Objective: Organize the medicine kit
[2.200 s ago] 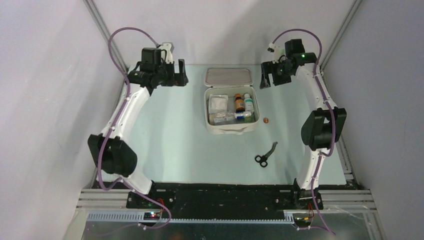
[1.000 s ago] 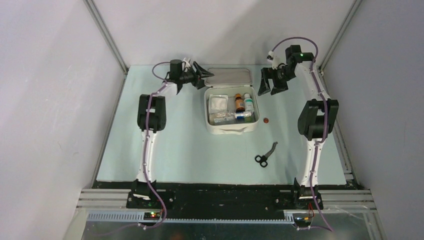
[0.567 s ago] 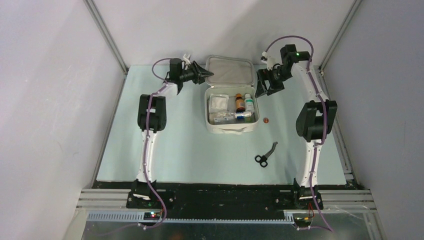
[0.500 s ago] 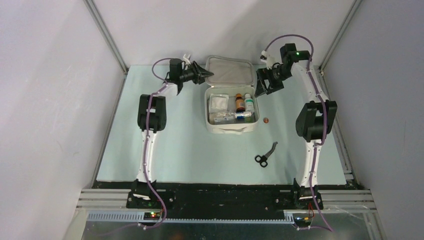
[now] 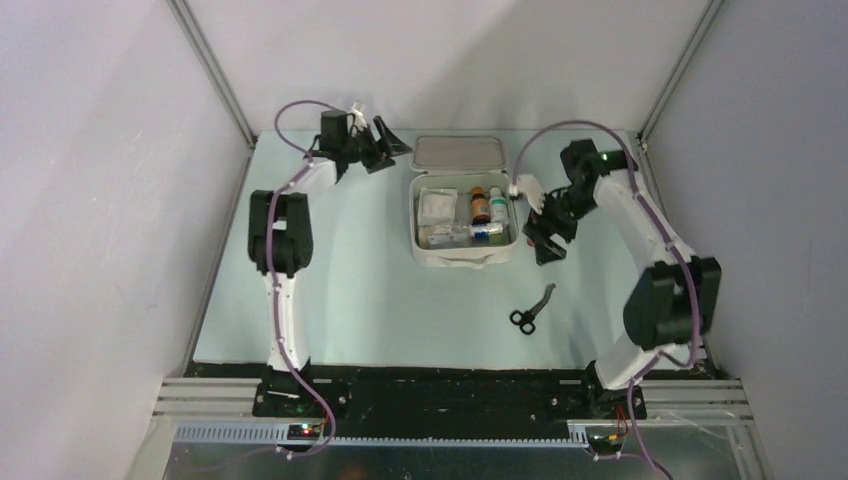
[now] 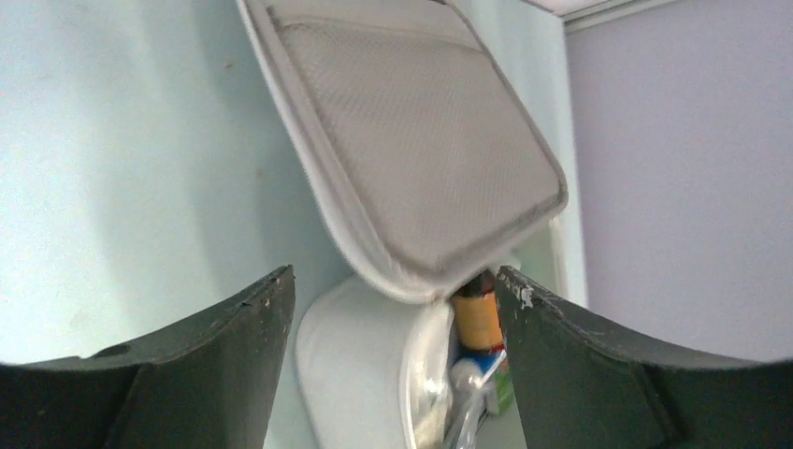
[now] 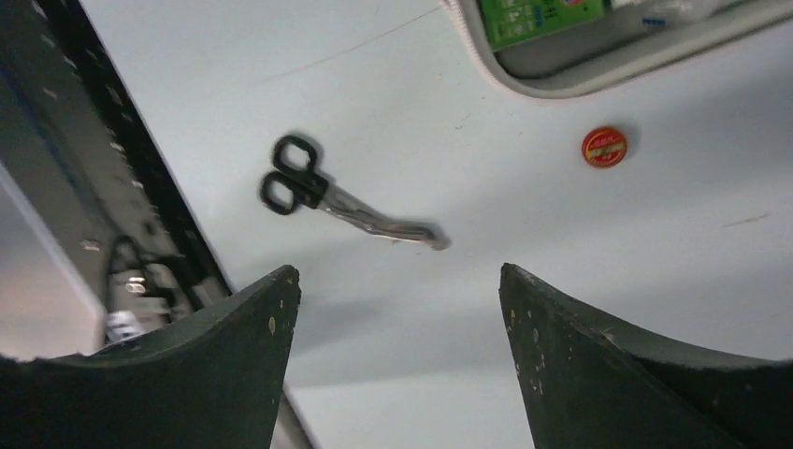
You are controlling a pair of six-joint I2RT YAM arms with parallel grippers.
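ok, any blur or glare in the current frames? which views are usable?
Top external: sharp and evenly lit, no glare, only soft shadows beside the case. Left wrist: the lid mesh reads clearly, but the brown bottle below it is soft. Right wrist: the scissors are smeared, likely motion blur; the red cap is sharper, though its print is unreadable.

The top camera looks down from behind; both wrist cameras peer close, sharing the medicine kit (image 5: 465, 259).
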